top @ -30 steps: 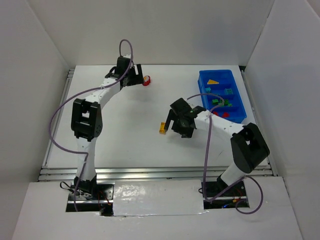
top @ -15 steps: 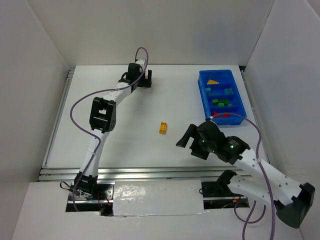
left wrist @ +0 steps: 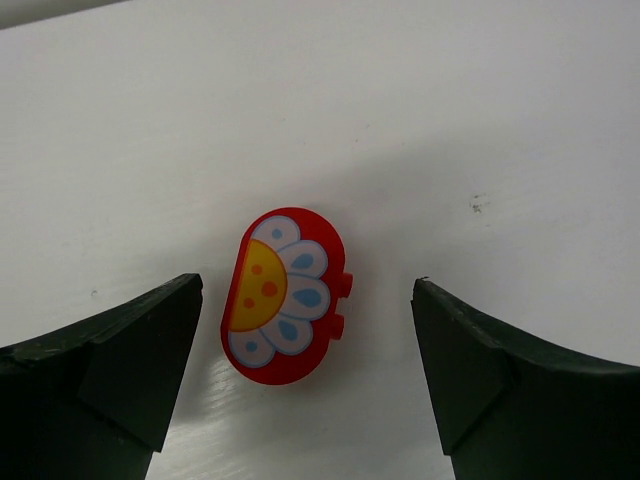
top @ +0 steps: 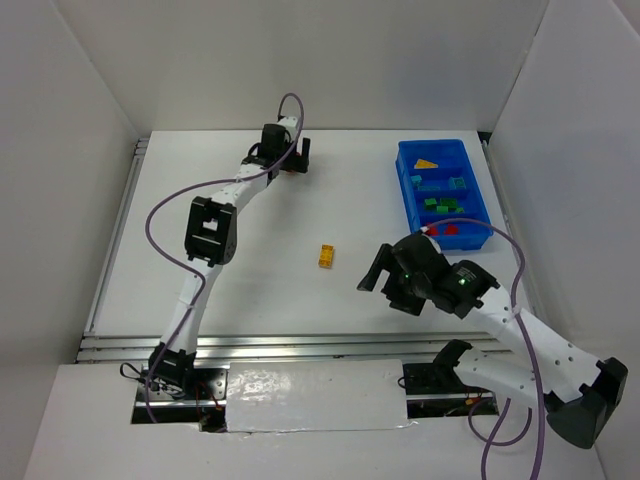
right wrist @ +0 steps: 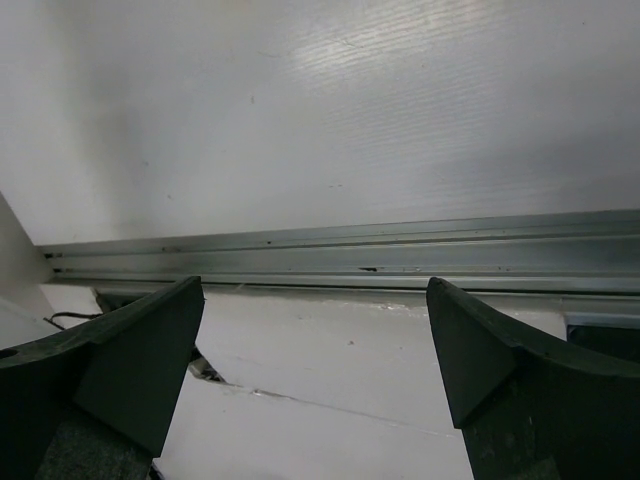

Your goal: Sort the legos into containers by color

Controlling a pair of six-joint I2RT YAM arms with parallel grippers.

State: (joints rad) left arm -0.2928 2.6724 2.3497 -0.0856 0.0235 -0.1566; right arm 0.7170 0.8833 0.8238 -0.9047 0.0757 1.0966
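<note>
Left wrist view: left pincer (left wrist: 306,285) spread, red flower brick (left wrist: 285,296) lying untouched between; right pincer (right wrist: 314,285) released, empty.

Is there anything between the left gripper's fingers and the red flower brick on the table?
Nothing visible. The red flower brick lies between the open fingers of the left gripper, with only bare white table on each side of it.

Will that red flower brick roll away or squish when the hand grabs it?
Probably not. The red flower brick lies flat on the table, so it likely won't roll. It looks like hard, shiny plastic, so it should stay stiff but might slip.
</note>
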